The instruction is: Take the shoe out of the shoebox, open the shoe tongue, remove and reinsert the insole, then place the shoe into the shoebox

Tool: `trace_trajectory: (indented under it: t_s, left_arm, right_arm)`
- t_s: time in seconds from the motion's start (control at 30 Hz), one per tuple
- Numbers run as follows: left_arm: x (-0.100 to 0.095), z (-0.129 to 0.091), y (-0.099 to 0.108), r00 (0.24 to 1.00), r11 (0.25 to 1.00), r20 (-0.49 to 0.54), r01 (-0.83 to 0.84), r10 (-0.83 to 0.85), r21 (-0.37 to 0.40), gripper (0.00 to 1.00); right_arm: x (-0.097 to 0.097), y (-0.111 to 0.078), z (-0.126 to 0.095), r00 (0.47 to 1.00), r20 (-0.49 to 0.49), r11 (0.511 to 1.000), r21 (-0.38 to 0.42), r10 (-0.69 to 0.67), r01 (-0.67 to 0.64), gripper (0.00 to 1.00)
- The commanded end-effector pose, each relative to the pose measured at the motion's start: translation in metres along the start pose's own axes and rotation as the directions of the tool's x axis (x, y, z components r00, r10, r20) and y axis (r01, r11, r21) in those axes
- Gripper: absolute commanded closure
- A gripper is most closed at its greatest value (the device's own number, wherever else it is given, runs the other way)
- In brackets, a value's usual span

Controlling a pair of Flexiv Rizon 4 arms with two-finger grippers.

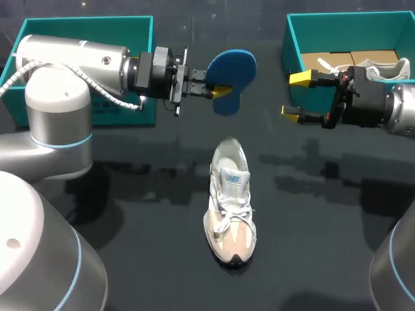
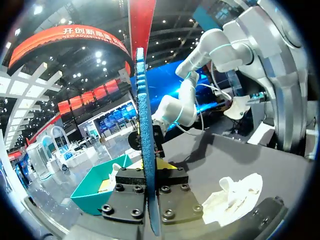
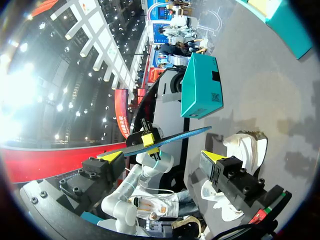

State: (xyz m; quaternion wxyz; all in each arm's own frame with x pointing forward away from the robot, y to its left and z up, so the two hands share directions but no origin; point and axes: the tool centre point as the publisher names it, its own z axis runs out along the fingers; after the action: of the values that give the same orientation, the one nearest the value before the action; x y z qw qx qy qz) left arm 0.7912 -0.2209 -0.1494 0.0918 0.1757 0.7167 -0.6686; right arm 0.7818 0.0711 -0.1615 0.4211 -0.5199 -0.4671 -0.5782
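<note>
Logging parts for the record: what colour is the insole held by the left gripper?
Blue; the insole shows best in the head view.

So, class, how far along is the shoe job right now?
Done: the shoe lies out on the table, insole removed. In hand: the left gripper is shut on the insole; the right gripper is open. Left: reinsert the insole, put the shoe into the shoebox.

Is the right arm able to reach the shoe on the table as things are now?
Probably yes. The right hand is open and empty, and bare table lies between it and the shoe. The left hand holds the insole off that path.
</note>
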Motion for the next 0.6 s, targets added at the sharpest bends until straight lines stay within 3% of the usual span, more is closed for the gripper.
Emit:
trace_trajectory:
  t_s: [0.03, 0.23, 0.37, 0.43, 0.5, 0.6]
  left_arm:
    - [-0.003, 0.000, 0.000, 0.931, 0.930, -0.005, 0.366, -0.366, 0.029, 1.00]
    - [-0.003, 0.000, 0.000, 0.931, 0.930, -0.005, 0.366, -0.366, 0.029, 1.00]
    - [-0.010, -0.006, -0.005, 0.785, 0.780, -0.069, 0.619, -0.616, 0.092, 1.00]
    - [-0.016, -0.008, -0.008, 0.653, 0.644, -0.113, 0.757, -0.749, 0.110, 1.00]
    - [-0.020, -0.008, -0.007, 0.557, 0.545, -0.121, 0.830, -0.822, 0.119, 1.00]
    - [-0.022, -0.008, -0.005, 0.468, 0.455, -0.127, 0.882, -0.874, 0.121, 1.00]
  right_arm:
    - [0.000, -0.001, 0.000, 1.000, 0.002, 1.000, -0.001, 0.000, 0.000, 0.00]
    - [0.000, -0.001, 0.000, 1.000, 0.002, 1.000, -0.001, 0.000, 0.000, 0.00]
    - [0.000, -0.001, 0.000, 1.000, 0.002, 1.000, -0.001, 0.000, 0.000, 0.00]
    - [0.000, -0.001, 0.000, 1.000, 0.002, 1.000, -0.001, 0.000, 0.000, 0.00]
    - [0.000, -0.001, 0.000, 1.000, 0.002, 1.000, -0.001, 0.000, 0.000, 0.00]
    - [0.000, -0.001, 0.000, 1.000, 0.002, 1.000, -0.001, 0.000, 0.000, 0.00]
